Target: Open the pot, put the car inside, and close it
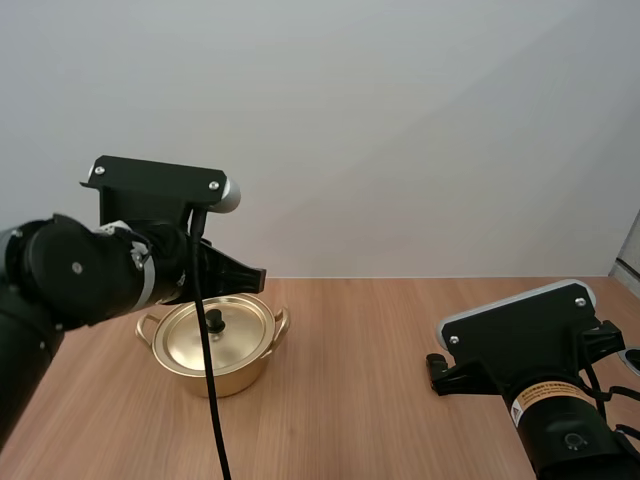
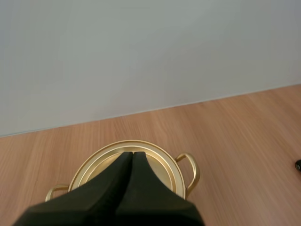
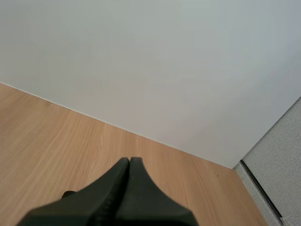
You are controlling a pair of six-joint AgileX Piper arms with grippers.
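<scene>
A gold pot (image 1: 213, 352) with two side handles stands on the wooden table, left of centre, with its lid (image 1: 225, 330) on and a black knob (image 1: 214, 318) on top. My left gripper (image 1: 256, 275) hovers well above the pot. In the left wrist view its fingers lie together as one dark wedge (image 2: 132, 153) over the lid (image 2: 162, 162). My right gripper (image 3: 129, 160) is shut on nothing above bare table. A small dark object (image 1: 437, 372) lies beside my right arm (image 1: 545, 380); I cannot tell what it is.
The table's back edge meets a plain white wall (image 1: 400, 140). A grey panel (image 3: 277, 169) stands at the table's far right corner. Bare wood (image 1: 350, 400) lies between the pot and the right arm.
</scene>
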